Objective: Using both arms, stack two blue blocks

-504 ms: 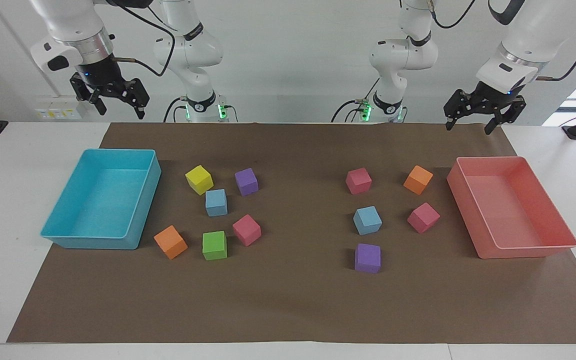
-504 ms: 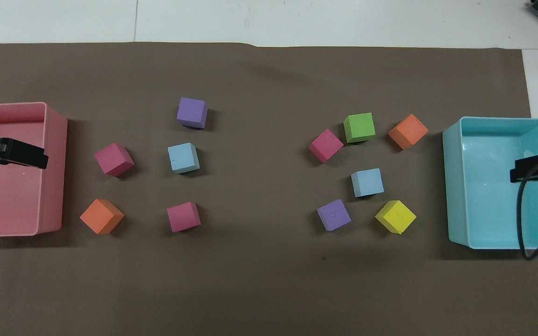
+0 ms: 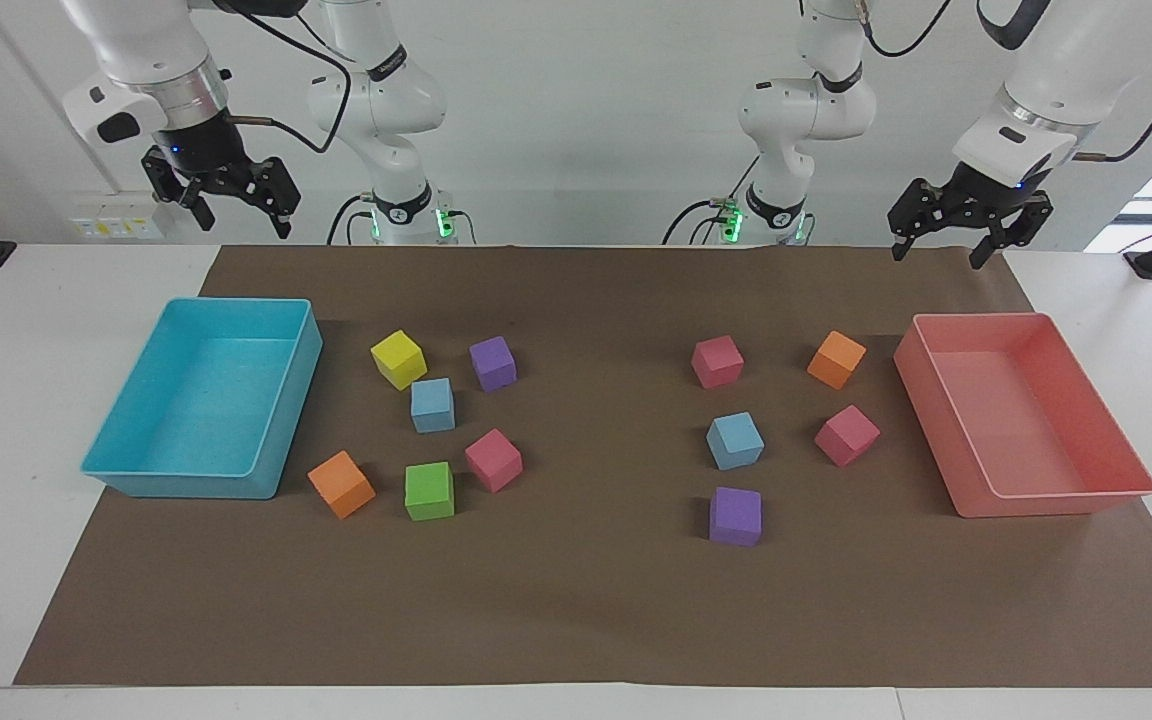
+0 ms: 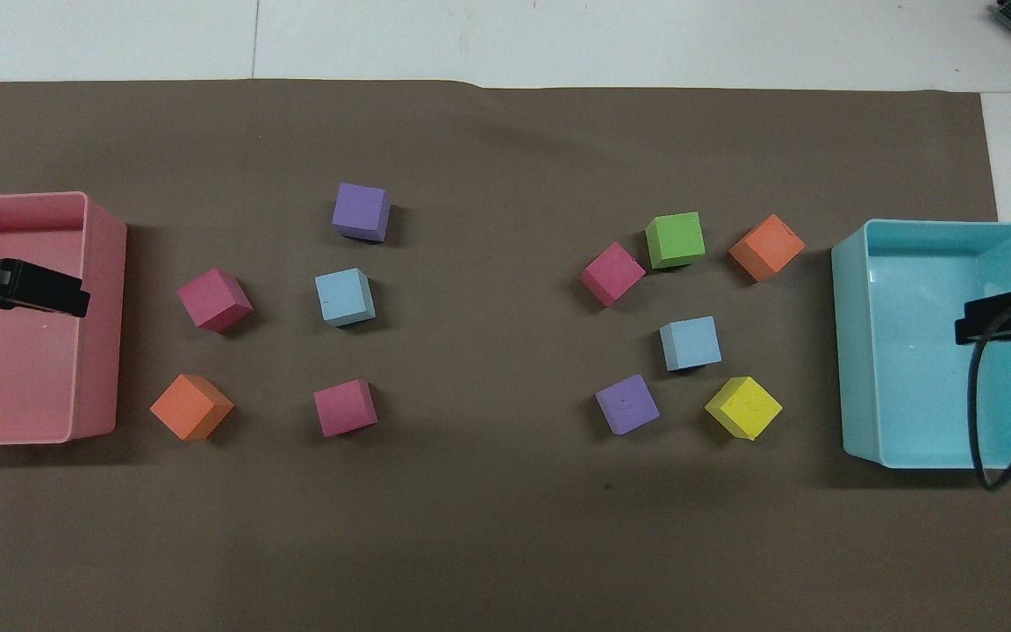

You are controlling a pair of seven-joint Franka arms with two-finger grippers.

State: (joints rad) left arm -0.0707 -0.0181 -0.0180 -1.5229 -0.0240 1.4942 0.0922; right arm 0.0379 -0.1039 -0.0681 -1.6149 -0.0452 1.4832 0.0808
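Note:
Two sky-blue blocks lie apart on the brown mat. One blue block (image 3: 432, 404) (image 4: 690, 343) sits among the cubes beside the cyan tray, at the right arm's end. The other blue block (image 3: 734, 440) (image 4: 344, 298) sits among the cubes toward the pink tray, at the left arm's end. My right gripper (image 3: 244, 225) (image 4: 988, 325) hangs open and empty, high over the cyan tray. My left gripper (image 3: 936, 257) (image 4: 40, 294) hangs open and empty, high over the pink tray.
A cyan tray (image 3: 291, 420) and a pink tray (image 3: 936, 440) stand at the mat's two ends. Around the blue blocks lie yellow (image 3: 398, 359), purple (image 3: 492, 363), pink (image 3: 493, 460), green (image 3: 429, 491) and orange (image 3: 341, 484) cubes, then pink (image 3: 717, 361), orange (image 3: 836, 359), pink (image 3: 847, 435) and purple (image 3: 735, 516) ones.
My right gripper has shifted very slightly above the cyan tray. The left gripper and all the blocks are where they were.

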